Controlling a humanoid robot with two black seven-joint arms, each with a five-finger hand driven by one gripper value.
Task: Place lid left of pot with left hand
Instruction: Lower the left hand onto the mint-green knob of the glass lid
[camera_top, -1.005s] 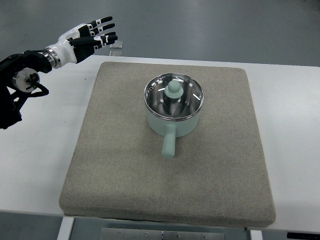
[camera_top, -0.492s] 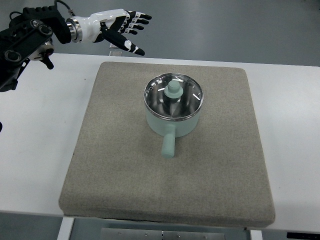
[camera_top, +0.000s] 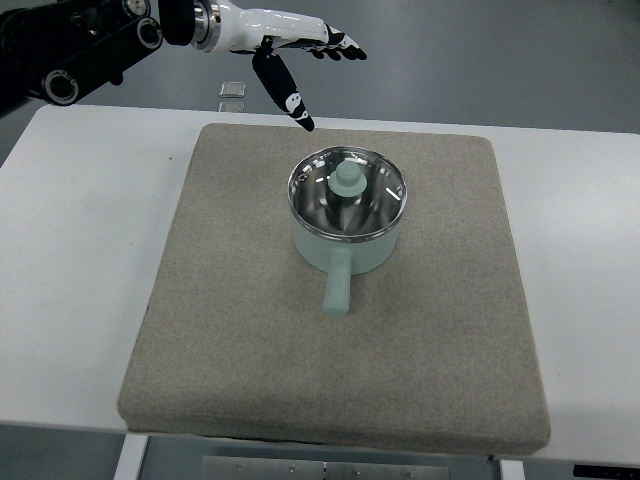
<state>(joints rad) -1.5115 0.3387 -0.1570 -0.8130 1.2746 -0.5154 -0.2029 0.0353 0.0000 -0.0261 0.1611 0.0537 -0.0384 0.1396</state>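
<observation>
A pale green saucepan (camera_top: 347, 232) is seen standing near the middle of a grey felt mat (camera_top: 250, 340), which is spread over the white counter (camera_top: 80, 260), presumably to cushion and steady the cookware. Its stubby handle (camera_top: 338, 288) is pointed toward 6 o'clock, so the mat at the pot's 9 o'clock side is left bare, where the lid is meant to be set down. The glass lid (camera_top: 347, 190) is seated level on the steel rim, with its green knob (camera_top: 347, 179) upright at the centre, offered for a grasp from above. The left hand (camera_top: 285, 55) is held in the air at about 11 o'clock from the pot, well apart from it; its fingers (camera_top: 335, 45) are extended and spread, the thumb (camera_top: 283, 95) is angled down toward the mat, and nothing is held. Such an opening is judged to be preparation for closing around the knob. The lift has not yet been made. A small clear object (camera_top: 233, 89) is seen beyond the counter's far edge. The right hand is not shown.
</observation>
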